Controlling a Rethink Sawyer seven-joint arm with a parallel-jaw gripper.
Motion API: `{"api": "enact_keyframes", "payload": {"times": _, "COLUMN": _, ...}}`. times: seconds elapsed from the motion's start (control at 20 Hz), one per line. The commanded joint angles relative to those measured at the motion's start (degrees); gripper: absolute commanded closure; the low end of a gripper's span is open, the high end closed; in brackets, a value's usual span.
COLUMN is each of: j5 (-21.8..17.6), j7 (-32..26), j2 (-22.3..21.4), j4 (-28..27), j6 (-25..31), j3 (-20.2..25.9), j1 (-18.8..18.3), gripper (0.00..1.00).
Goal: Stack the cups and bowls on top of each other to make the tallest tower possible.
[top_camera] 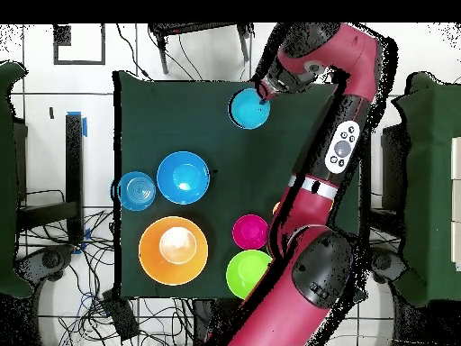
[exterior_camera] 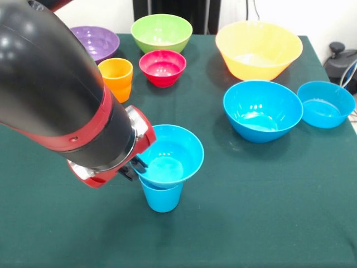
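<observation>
A small blue bowl point(exterior_camera: 173, 153) sits tilted on an upright blue cup point(exterior_camera: 162, 198) at the table's near middle; together they form the tower. My gripper point(exterior_camera: 135, 166) is at the bowl's left rim, its black fingers pinching the rim. In the overhead view the bowl point(top_camera: 249, 108) shows with the gripper point(top_camera: 264, 91) at its edge. The orange cup point(exterior_camera: 117, 78), purple bowl point(exterior_camera: 97, 40), green bowl point(exterior_camera: 162, 30), red bowl point(exterior_camera: 163, 67), yellow-orange bowl point(exterior_camera: 259, 49) and two more blue bowls point(exterior_camera: 262, 110) point(exterior_camera: 325, 103) stand apart. The yellow cup is hidden.
My arm point(exterior_camera: 56, 84) covers the table's left part in the front view. The dark green cloth point(exterior_camera: 251, 212) ends at the table's edges. Black equipment point(exterior_camera: 337, 58) stands off the table at the right.
</observation>
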Motion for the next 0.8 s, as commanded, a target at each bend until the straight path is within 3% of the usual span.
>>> {"api": "enact_keyframes", "payload": {"times": 0.05, "j5": -5.70, "j7": -11.18, "j2": 2.27, "j4": -4.10, "j6": 1.20, "j3": 0.90, "j1": 0.65, "gripper": 1.00}}
{"api": "enact_keyframes", "payload": {"times": 0.15, "j5": -6.69, "j7": -11.01, "j2": 2.50, "j4": -4.63, "j6": 1.24, "j3": 2.25, "j1": 1.12, "gripper": 1.00}}
{"api": "enact_keyframes", "payload": {"times": 0.5, "j5": -3.86, "j7": -8.88, "j2": 2.91, "j4": -3.08, "j6": -0.26, "j3": 0.90, "j1": 0.51, "gripper": 1.00}}
{"api": "enact_keyframes", "payload": {"times": 0.8, "j5": -4.01, "j7": -9.85, "j2": 3.16, "j4": -2.96, "j6": -0.81, "j3": 1.14, "j1": 0.05, "gripper": 1.00}}
